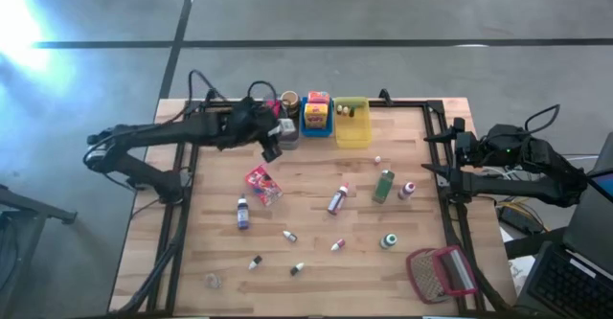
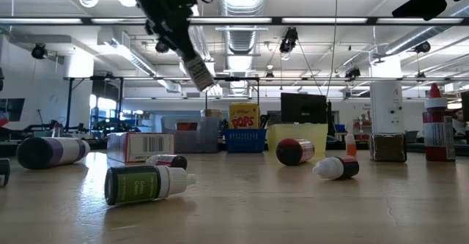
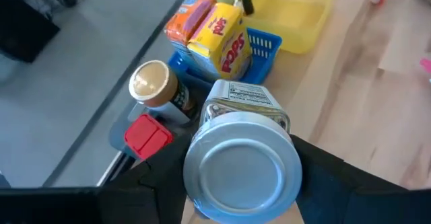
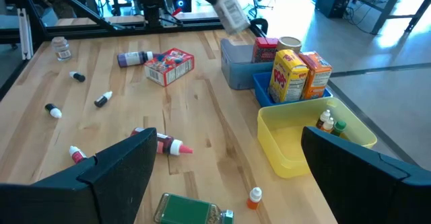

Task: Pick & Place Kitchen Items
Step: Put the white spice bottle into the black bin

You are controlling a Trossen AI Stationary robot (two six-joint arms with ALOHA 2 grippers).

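Currently left gripper pinches a silver-lidded labelled jar above the grey bin, upper centre of the table. Next: lower, release inside. Right gripper idles spread, right edge.

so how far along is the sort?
Done: boxes in the blue bin, small bottles in the yellow bin. In hand: left claw holds a silver-lidded jar above the grey bin. Left: red packet, green bottle, scattered little bottles.
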